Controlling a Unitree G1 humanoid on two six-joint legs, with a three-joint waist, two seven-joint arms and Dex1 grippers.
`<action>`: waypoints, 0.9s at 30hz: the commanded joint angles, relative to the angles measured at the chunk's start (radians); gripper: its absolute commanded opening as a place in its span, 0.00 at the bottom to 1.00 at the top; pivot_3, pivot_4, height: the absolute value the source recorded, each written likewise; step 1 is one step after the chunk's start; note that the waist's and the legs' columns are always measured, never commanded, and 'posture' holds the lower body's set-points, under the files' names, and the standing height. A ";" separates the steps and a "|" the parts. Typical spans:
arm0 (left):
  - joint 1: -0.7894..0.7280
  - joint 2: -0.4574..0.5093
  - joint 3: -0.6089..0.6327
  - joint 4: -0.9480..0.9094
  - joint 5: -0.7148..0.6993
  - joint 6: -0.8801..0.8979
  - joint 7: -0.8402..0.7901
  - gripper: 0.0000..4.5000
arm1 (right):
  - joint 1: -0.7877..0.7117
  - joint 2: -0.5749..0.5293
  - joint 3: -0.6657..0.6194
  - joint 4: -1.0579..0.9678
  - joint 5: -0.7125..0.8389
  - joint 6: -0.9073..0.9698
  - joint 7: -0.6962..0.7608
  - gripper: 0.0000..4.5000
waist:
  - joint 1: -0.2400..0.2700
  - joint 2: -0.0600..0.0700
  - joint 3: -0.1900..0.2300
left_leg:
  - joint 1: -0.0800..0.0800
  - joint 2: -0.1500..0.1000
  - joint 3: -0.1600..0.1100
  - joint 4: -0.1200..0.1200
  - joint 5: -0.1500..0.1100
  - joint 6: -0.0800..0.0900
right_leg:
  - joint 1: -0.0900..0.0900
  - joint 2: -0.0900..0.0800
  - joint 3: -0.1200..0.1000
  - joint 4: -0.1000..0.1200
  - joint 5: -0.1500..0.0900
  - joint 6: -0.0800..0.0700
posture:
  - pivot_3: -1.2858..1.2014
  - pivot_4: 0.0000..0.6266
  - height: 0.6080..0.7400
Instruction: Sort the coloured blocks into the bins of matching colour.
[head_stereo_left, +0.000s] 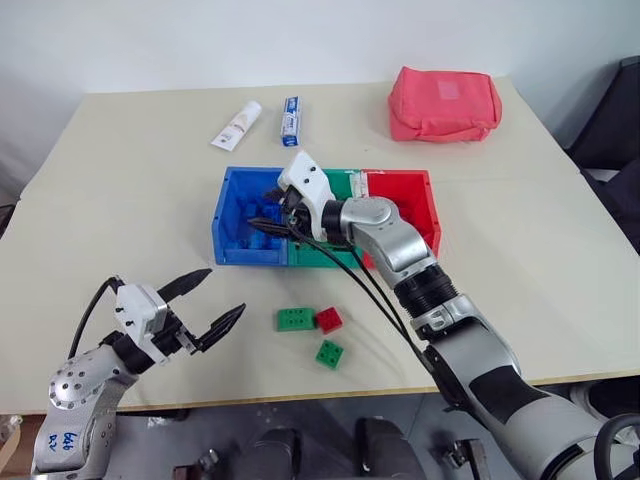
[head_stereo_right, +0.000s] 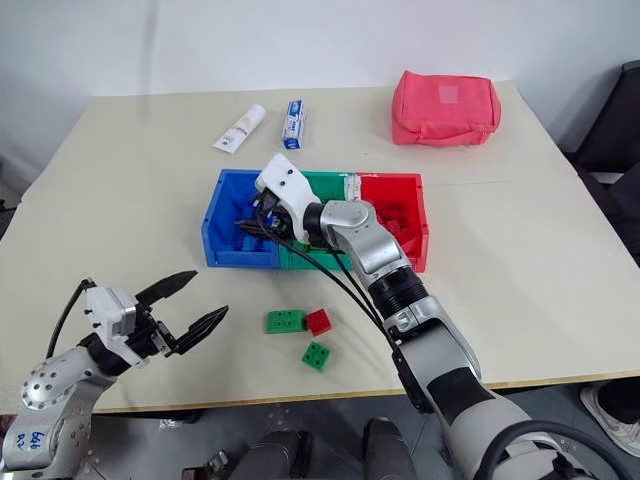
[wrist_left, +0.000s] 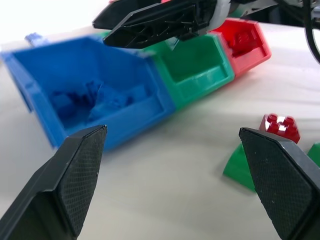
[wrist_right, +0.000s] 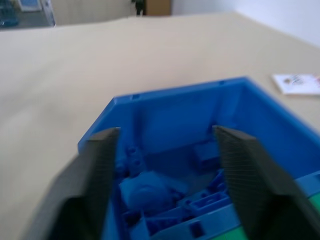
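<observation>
Blue bricks (wrist_right: 165, 200) lie heaped in the blue bin (head_stereo_left: 232, 215), and the right claw (wrist_right: 165, 165) reaches level across the row of bins (head_stereo_left: 420, 195), its fingers parted and empty above that heap. The left claw (head_stereo_left: 215, 300) hangs low over the surface (head_stereo_left: 520, 270) near its front edge, its fingers spread wide and holding nothing. To the right of it, in front of the bins, near the front edge, lie two green bricks (head_stereo_left: 295, 319) (head_stereo_left: 330, 354) and a red brick (head_stereo_left: 328, 319), the red one touching a green one.
</observation>
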 joint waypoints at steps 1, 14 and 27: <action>-0.007 0.022 0.008 0.002 -0.010 -0.002 -0.024 1.00 | 0.031 -0.042 -0.035 -0.132 0.030 -0.009 0.061 0.99 | 0.000 0.000 0.000 | 0.000 0.000 0.000 0.000 0.000 0.000 | 0.000 0.000 0.000 0.000 0.000 0.000 | 0.52 0.24 1.00; -0.149 0.115 -0.172 0.079 0.043 -0.002 -0.232 1.00 | 0.441 -0.459 -0.173 -0.612 0.193 0.077 0.336 0.99 | 0.007 0.000 0.000 | 0.000 0.000 0.000 0.000 0.000 0.000 | 0.002 -0.001 0.001 -0.007 0.000 0.000 | 0.52 0.24 1.00; -0.327 0.171 -0.281 0.221 0.072 -0.048 -0.428 1.00 | 1.071 -0.708 -0.514 -0.809 0.305 -0.126 0.464 0.99 | 0.032 0.000 0.000 | 0.000 0.002 0.002 0.001 0.000 0.000 | 0.005 0.000 0.001 -0.010 0.000 0.000 | 0.52 0.24 1.00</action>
